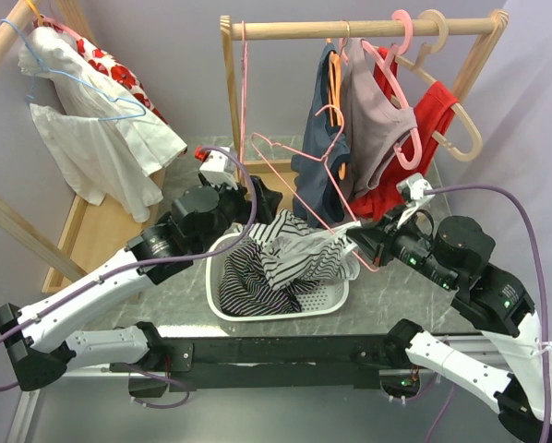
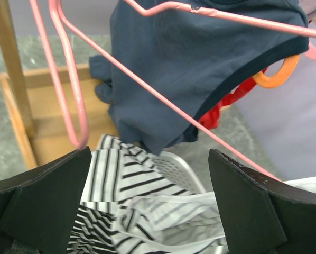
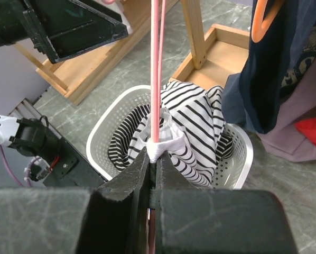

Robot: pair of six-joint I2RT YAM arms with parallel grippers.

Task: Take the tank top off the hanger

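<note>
A black-and-white striped tank top point(image 1: 290, 254) droops into a white basket point(image 1: 222, 305), one white strap still looped on a pink wire hanger point(image 1: 299, 189). My right gripper point(image 1: 366, 245) is shut on the hanger's lower corner, with the strap bunched right at the jaws. In the right wrist view the hanger point(image 3: 156, 69) rises from my shut gripper point(image 3: 154, 159) above the tank top point(image 3: 195, 124). My left gripper point(image 1: 260, 198) is open and empty above the basket's far left. Its wrist view shows the hanger point(image 2: 68, 79) and tank top point(image 2: 142, 201) between its fingers point(image 2: 42, 201).
A wooden rail point(image 1: 350, 29) holds a navy top point(image 1: 318, 157), a mauve top point(image 1: 378, 120), a red garment point(image 1: 428, 115) and other hangers. A second rack at left carries a white floral garment point(image 1: 96, 120). A wooden base tray point(image 1: 96, 235) lies left of the basket.
</note>
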